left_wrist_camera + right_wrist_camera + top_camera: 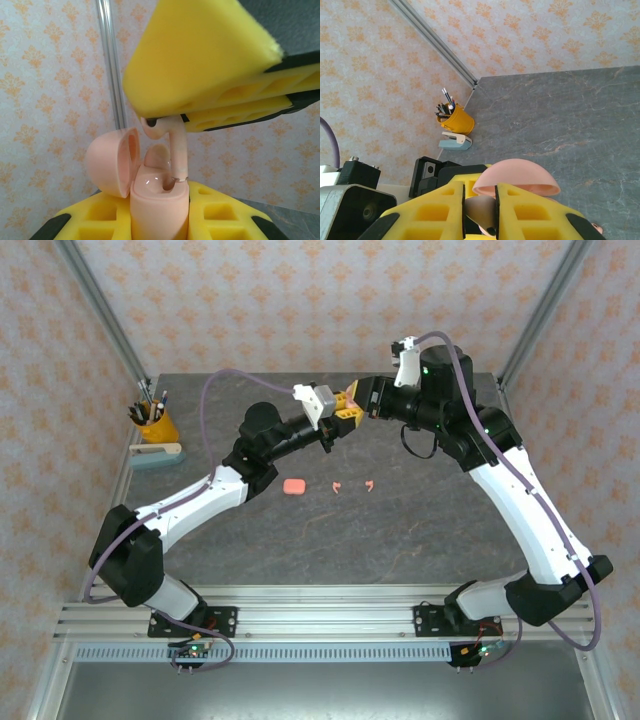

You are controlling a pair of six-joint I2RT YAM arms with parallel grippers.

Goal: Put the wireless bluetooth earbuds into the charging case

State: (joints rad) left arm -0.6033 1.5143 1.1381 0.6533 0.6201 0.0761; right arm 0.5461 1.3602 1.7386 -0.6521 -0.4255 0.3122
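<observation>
Pink earbud (172, 132), pinched by the right gripper (480, 200), has its stem tip in the 3 o'clock slot of the open case (159, 200); the left gripper (160, 212) clamps it. The other slot is unreadable. On the table (450, 530), well clear of edges, lie a second earbud (337, 486), a third earbud (370, 485) at 3 o'clock, a shut case (294, 485) at 9.

The top camera is looking down from behind both arms; each wrist camera is peering closely past its fingers (220, 212) (530, 215), sharing the open charging case (160, 210) (515, 180).
</observation>
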